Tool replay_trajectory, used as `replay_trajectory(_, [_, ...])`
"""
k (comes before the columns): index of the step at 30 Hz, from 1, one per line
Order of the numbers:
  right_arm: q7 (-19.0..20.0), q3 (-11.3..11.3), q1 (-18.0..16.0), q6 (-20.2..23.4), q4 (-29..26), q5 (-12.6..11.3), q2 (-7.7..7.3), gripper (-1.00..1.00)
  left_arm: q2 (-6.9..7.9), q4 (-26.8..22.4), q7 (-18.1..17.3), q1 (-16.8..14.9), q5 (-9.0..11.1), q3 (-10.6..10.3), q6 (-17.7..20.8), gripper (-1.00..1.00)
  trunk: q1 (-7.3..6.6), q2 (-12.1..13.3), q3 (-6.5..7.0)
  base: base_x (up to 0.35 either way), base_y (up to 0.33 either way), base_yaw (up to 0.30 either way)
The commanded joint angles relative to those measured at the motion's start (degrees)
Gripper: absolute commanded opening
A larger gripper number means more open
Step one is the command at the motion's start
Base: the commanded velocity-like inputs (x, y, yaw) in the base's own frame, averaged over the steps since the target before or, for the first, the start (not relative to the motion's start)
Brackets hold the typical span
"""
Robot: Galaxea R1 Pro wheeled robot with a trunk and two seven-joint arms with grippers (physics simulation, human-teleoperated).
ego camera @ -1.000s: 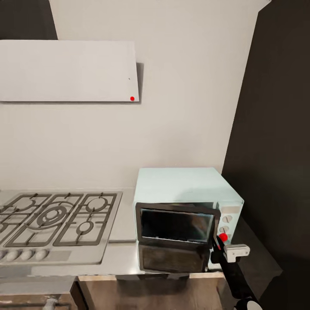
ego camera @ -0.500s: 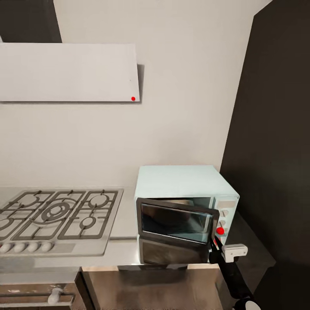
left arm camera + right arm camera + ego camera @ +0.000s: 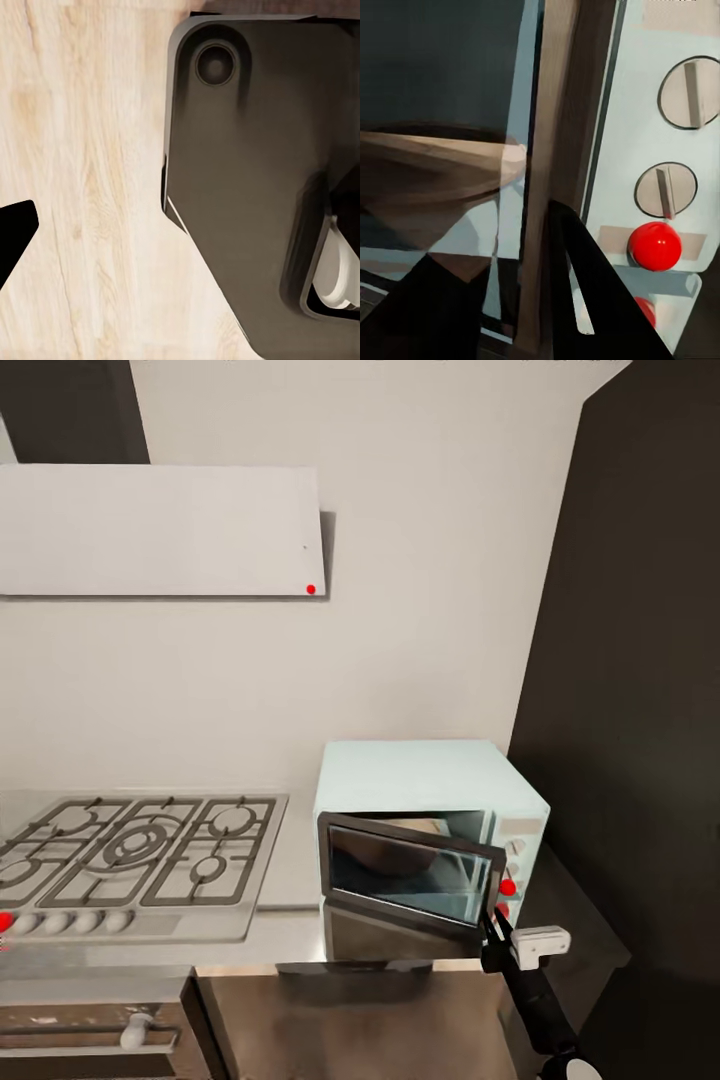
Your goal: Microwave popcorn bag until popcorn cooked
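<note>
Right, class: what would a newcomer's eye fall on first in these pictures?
The mint-blue microwave on the steel countertop, its dark glass door partly open. The right gripper is at the door's edge, beside the red light. Left of it lies a gas hob.

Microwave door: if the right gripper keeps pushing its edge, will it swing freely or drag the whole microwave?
The microwave door stands ajar, so it probably swings freely on its hinge. The microwave looks boxy and flat-based on the countertop, so it should stay put. The right gripper may slip on the smooth door edge.
</note>
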Motion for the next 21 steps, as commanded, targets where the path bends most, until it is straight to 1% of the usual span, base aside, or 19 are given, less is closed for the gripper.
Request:
replay_trajectory(1, [-0.02, -1.97, -0.01, -0.2, 0.38, -0.87, -0.07, -1.0, -0.05, -0.01, 0.07, 0.01, 0.05, 0.31, -0.03, 1.0, 0.01, -0.03, -0.03, -0.137, 0.0, 0.0])
replay_trajectory(5, [-0.02, -1.94, -0.01, -0.21, 0.37, -0.87, -0.07, -1.0, -0.11, 0.0, 0.01, 0.01, 0.05, 0.31, -0.03, 1.0, 0.01, -0.03, -0.03, -0.256, 0.0, 0.0])
replay_trajectory(11, [-0.02, -1.89, -0.01, -0.21, 0.39, -0.87, -0.07, -1.0, -0.14, -0.01, 0.03, 0.01, 0.04, 0.31, -0.03, 1.0, 0.01, -0.03, -0.03, -0.059, 0.0, 0.0])
replay_trajectory(15, [-0.02, -1.89, -0.01, -0.21, 0.37, -0.87, -0.07, -1.0, -0.13, -0.01, 0.02, 0.01, 0.05, 0.31, -0.03, 1.0, 0.01, -0.03, -0.03, -0.193, 0.0, 0.0])
replay_trajectory(21, [-0.02, -1.89, -0.01, -0.21, 0.39, -0.87, -0.07, -1.0, -0.12, -0.01, 0.04, 0.01, 0.05, 0.31, -0.03, 1.0, 0.01, -0.03, -0.03, -0.025, 0.0, 0.0])
